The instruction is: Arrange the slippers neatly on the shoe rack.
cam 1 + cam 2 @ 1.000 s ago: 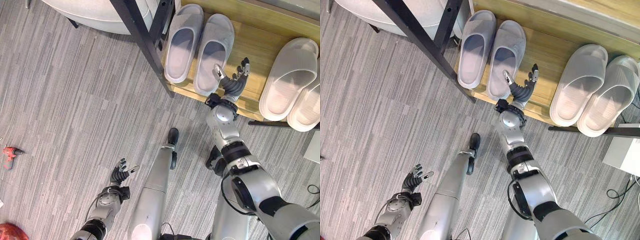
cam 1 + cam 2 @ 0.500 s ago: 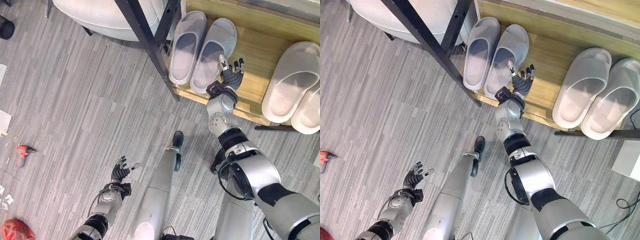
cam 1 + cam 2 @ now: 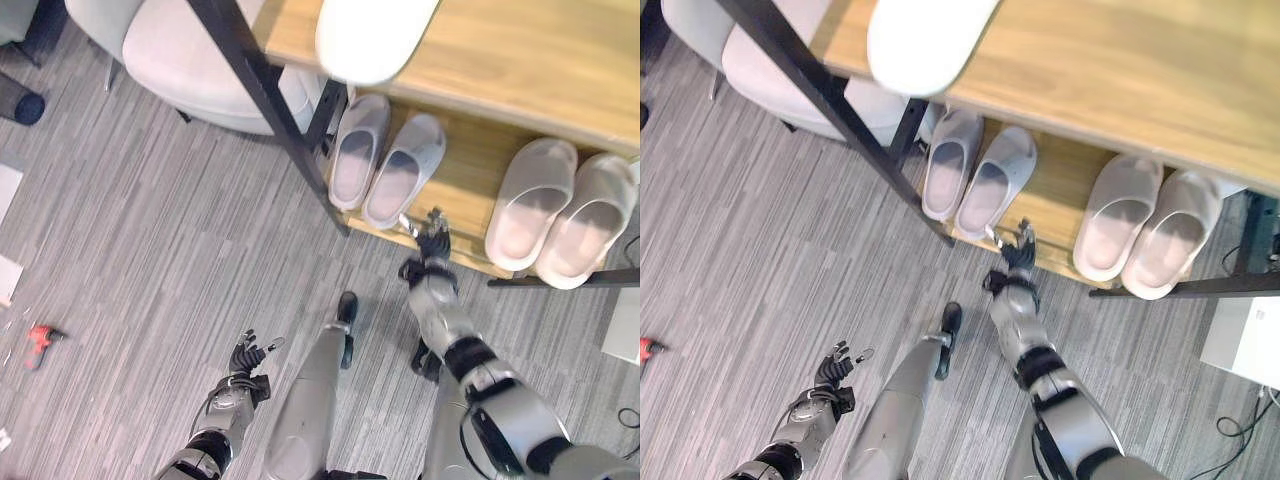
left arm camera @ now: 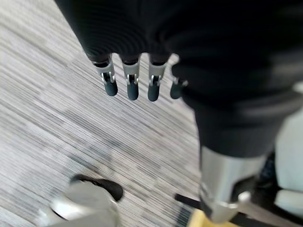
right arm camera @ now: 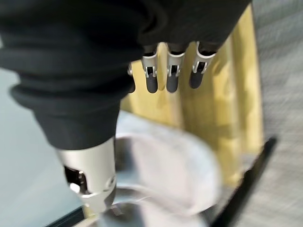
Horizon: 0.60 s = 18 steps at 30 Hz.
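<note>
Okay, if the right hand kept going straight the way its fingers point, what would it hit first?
Probably bare wood: the right hand points into the shoe rack's lower shelf, into the gap between the grey slipper pair and the beige pair. Depth is unclear.

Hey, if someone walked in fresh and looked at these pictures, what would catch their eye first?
Probably the two pairs of slippers on the lower wooden shelf: a grey pair on the left and a cream pair on the right, toes pointing in. Next, the right robot hand held open at the shelf's front edge, just right of the grey pair. The left robot hand hangs open over the grey striped floor.
</note>
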Tool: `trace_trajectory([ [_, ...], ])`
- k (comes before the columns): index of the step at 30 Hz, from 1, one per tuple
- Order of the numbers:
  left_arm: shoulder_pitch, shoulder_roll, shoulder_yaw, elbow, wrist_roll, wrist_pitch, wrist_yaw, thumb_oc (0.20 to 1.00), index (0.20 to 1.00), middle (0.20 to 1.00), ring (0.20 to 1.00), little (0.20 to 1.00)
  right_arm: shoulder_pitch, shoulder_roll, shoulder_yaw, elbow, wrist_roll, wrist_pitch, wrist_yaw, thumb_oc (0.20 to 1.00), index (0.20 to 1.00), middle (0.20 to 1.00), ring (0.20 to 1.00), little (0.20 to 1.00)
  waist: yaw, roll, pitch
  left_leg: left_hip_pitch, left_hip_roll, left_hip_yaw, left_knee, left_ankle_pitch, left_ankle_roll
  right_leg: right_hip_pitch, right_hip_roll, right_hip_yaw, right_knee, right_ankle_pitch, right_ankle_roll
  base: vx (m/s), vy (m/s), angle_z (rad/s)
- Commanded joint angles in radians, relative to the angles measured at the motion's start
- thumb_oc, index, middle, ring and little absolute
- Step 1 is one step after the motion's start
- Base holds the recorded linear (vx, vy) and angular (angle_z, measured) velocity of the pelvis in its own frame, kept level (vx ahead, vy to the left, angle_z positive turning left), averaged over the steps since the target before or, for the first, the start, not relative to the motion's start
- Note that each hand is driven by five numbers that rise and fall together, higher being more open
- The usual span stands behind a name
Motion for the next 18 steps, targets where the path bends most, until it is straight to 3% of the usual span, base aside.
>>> trace_trajectory([
  [1,-0.026,0.005,0.029,0.075,0.065,0.000,-0.004,1.000,1.000,1.000,1.000,1.000,0.029,-0.034,-0.009,-0.053,-0.149,0.022,0.058,1.000,1.000,1.000,1.000,1.000,-0.021,-0.034,-0.044,0.134,0.026,0.000,-0.112,-0.009,-0.026,0.204,0.005,-0.017,-0.245,0.076,0.067,0.18,-0.059,-0.07],
  [8,0.021,-0.026,0.057,0.028,0.087,-0.001,-0.031,1.000,1.000,1.000,1.000,1.000,0.248,-0.066,0.029,-0.093,-0.224,0.063,0.178,1.000,1.000,1.000,1.000,1.000,-0.060,-0.056,-0.123,0.320,0.053,0.025,-0.279,0.042,-0.036,0.361,0.032,-0.031,-0.400,0.131,0.087,0.12,-0.048,-0.13],
  [12,0.079,0.007,0.031,-0.121,0.149,-0.001,-0.073,1.000,1.000,1.000,1.000,1.000,0.404,-0.140,0.046,-0.150,-0.268,0.086,0.292,1.000,1.000,1.000,1.000,1.000,-0.077,-0.061,-0.177,0.410,0.066,0.043,-0.366,0.070,-0.045,0.440,0.058,-0.036,-0.487,0.158,0.099,0.08,-0.056,-0.08],
  [13,0.098,0.080,-0.012,-0.420,0.175,0.013,-0.078,1.000,1.000,1.000,1.000,1.000,0.478,-0.197,0.051,-0.178,-0.310,0.107,0.356,1.000,1.000,1.000,1.000,1.000,-0.086,-0.057,-0.203,0.454,0.068,0.051,-0.410,0.080,-0.048,0.480,0.064,-0.039,-0.526,0.170,0.105,0.15,-0.063,-0.17],
  [14,0.198,0.116,-0.020,-0.485,0.196,0.023,-0.133,1.000,1.000,1.000,1.000,1.000,0.525,-0.216,0.052,-0.176,-0.338,0.120,0.376,1.000,1.000,1.000,1.000,1.000,-0.084,-0.052,-0.219,0.469,0.066,0.053,-0.426,0.087,-0.050,0.500,0.066,-0.044,-0.544,0.174,0.107,0.13,-0.087,-0.13],
  [15,0.218,0.100,-0.053,-0.418,0.282,-0.011,-0.135,1.000,1.000,1.000,1.000,1.000,0.540,-0.205,0.060,-0.124,-0.381,0.122,0.388,1.000,1.000,1.000,1.000,1.000,-0.082,-0.054,-0.223,0.493,0.067,0.054,-0.445,0.089,-0.054,0.523,0.069,-0.046,-0.568,0.182,0.111,0.10,-0.064,-0.11],
  [18,0.172,0.053,-0.104,-0.264,0.387,0.016,-0.152,1.000,1.000,1.000,1.000,1.000,0.579,-0.230,0.085,-0.039,-0.519,0.120,0.396,1.000,1.000,1.000,1.000,1.000,-0.096,-0.060,-0.263,0.535,0.069,0.077,-0.478,0.083,-0.058,0.561,0.080,-0.037,-0.621,0.196,0.118,0.09,-0.055,-0.06],
])
